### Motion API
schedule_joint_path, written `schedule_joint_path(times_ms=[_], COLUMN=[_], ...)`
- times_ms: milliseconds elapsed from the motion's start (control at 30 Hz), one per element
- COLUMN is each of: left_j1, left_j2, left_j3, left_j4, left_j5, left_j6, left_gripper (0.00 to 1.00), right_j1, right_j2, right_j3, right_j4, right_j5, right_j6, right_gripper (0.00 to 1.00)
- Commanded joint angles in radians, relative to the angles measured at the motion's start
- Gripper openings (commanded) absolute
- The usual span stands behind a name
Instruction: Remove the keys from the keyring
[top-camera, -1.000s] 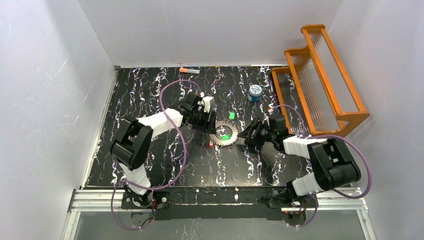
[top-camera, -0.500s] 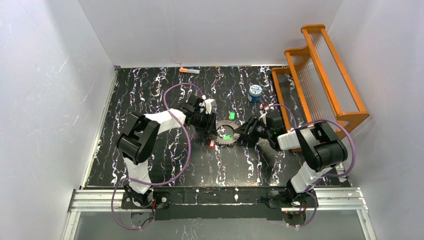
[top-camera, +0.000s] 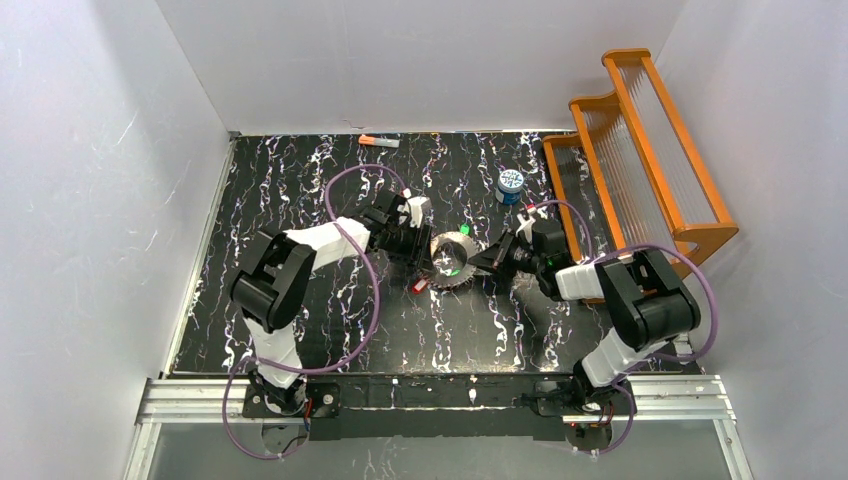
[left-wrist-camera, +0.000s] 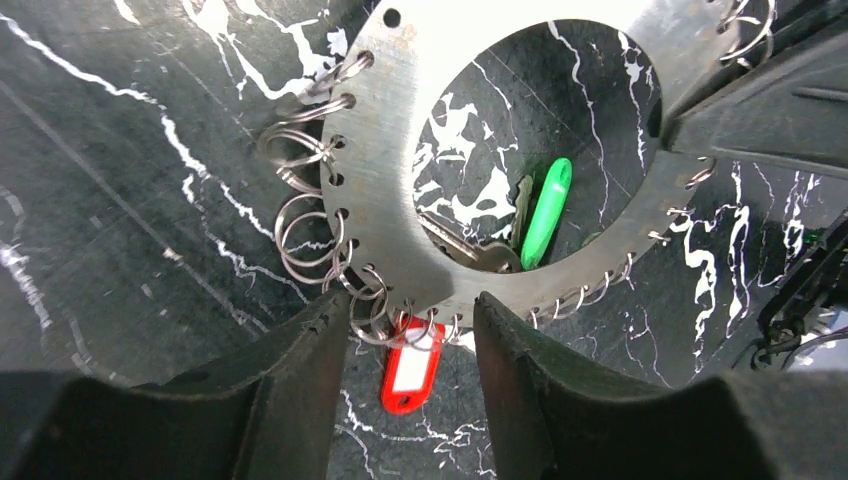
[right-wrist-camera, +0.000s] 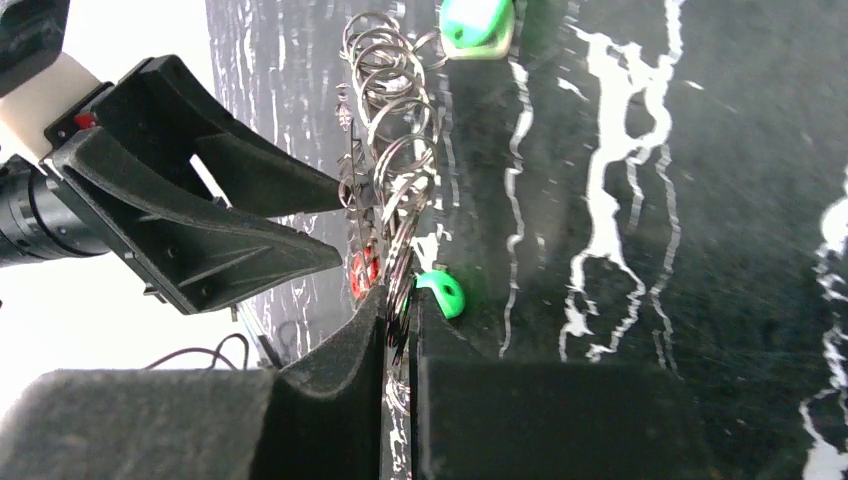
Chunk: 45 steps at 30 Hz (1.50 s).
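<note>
Keyring (left-wrist-camera: 385, 180) now tipped up, right gripper (right-wrist-camera: 398, 300) clamped on rim; left gripper (left-wrist-camera: 410, 310) spread near red key (left-wrist-camera: 408, 365). Thin-edge pinch may slip.

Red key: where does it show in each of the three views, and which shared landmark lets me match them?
Top external: the red key sits mid-frame, at the near-left rim of the keyring.
Left wrist: bottom centre, just below the ring's rim.
Right wrist: left of centre, partly hidden behind the edge-on ring.
Shared landmark: the green key on the ring.
</note>
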<state>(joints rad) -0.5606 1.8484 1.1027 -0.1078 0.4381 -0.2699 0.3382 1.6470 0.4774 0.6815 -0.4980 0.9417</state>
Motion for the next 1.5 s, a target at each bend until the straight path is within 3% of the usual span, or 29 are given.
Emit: schedule_joint_path(times_ms=[0,267,600,1000,1467], left_j1=[-0.002,0.029,0.087,0.131,0.132], left_j2=[-0.169,-0.460,-0.694,-0.768,-0.624], left_j3=[-0.011,-0.061,-0.109,-0.151,-0.165], left_j4=[-0.054,-0.066,-0.031,0.036,0.149], left_j5=[-0.087,-0.201,-0.146,0.007,0.234], left_j6=[0.074,0.163,0.227,0.215,0.094], left_gripper=[0.49,0.67,0.78,0.80,0.73], right_j1=[0.010,0.011,0.011,0.011,0.013], right_j2=[-0.104,-0.230,-0.344,-0.322,-0.339], right_j3=[0.065,0.126,0.380,0.467,0.380], right_j4=[-0.044,-0.125,-0.499,-0.513,-0.394], right_j5=[-0.037,-0.103,-0.213,-0.399,-0.476], right_j6=[-0.123,-0.278,-0.696,-0.815,-0.724], right_gripper=[0.01,0.01,0.01,0.01,0.01])
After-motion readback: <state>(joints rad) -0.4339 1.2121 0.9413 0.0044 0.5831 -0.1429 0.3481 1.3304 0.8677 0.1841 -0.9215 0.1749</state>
